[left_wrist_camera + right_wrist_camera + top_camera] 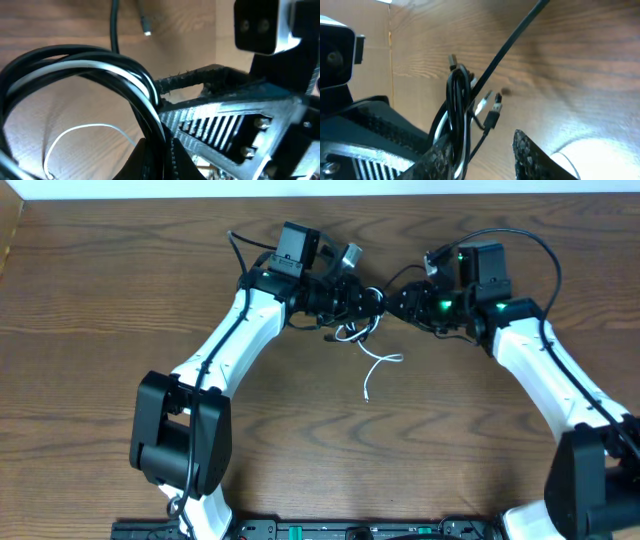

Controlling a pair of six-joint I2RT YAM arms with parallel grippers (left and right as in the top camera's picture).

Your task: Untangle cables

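The cables are bunched in a small tangle (358, 320) between my two grippers at the back of the table. A loose white cord tail (380, 364) trails toward the front. My left gripper (362, 300) (165, 156) is shut on a looped bundle of the black cord (75, 54) and the white cord (102, 66). My right gripper (397, 302) (485, 160) faces it with its jaws apart. The bundle (456, 100) lies against the left fingertip (440, 157) and the other fingertip (530, 155) stands clear. A black plug (492, 116) hangs free.
The two grippers' fingertips nearly touch: the right gripper shows at the right side of the left wrist view, and the left arm's camera (335, 55) shows in the right wrist view. A black cord runs out from the bundle. The table's far edge (330, 192) is close behind.
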